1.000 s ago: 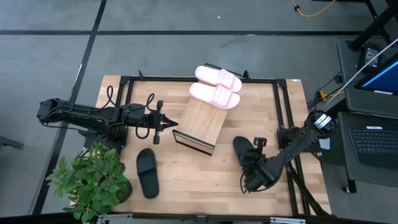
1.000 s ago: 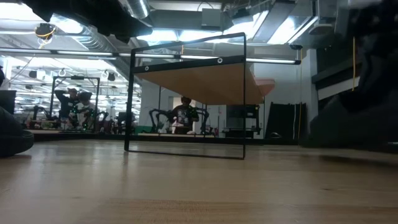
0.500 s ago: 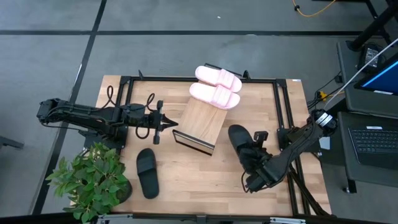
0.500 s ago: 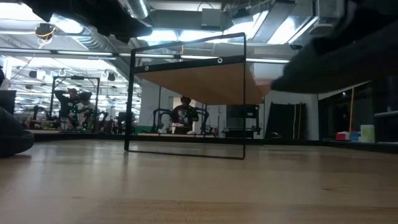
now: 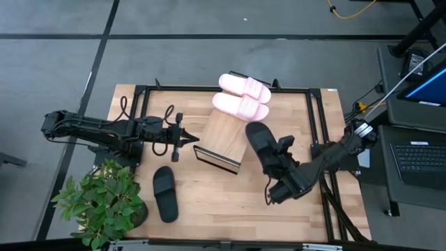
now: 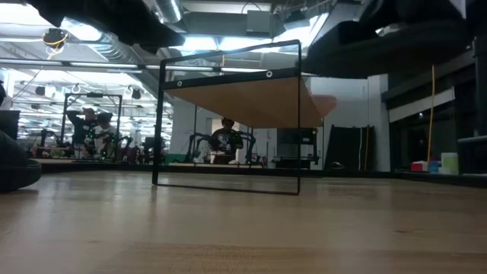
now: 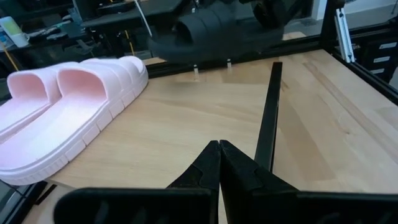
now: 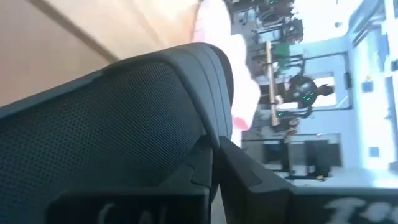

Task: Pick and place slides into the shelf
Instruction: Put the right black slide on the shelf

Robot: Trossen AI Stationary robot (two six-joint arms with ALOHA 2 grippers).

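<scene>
Two pale pink slides [image 5: 242, 96] lie side by side on the upper part of the slanted wooden shelf [image 5: 224, 139]; the left wrist view shows them too [image 7: 65, 106]. One black slide [image 5: 165, 193] rests sole-down on the table near the plant. My right gripper [image 5: 282, 155] is shut on the other black slide [image 5: 263, 146], which is in the air by the shelf's right side and shows in the low view [image 6: 388, 34]. My left gripper [image 5: 187, 140] waits shut, left of the shelf's lower lip. My right gripper pinches the black slide by its wide strap [image 8: 186, 106], the fingers [image 8: 233, 165] meeting at the strap's edge. It comes at the slide from the table's right and near side. The slide is lifted clear of the table, about level, with its toe toward the shelf board.
A potted plant [image 5: 103, 202] stands at the table's near left corner. A black metal frame [image 5: 317, 115] runs along the table's far and right sides. A laptop [image 5: 421, 157] sits beyond the right edge. Bare board [image 5: 230, 132] shows below the pink slides.
My right gripper has risen and moved toward the table's far left, to the shelf, still shut on the black slide. The slide has left the table by the right side, been lifted clear, and now hangs level beside the shelf's right edge.
</scene>
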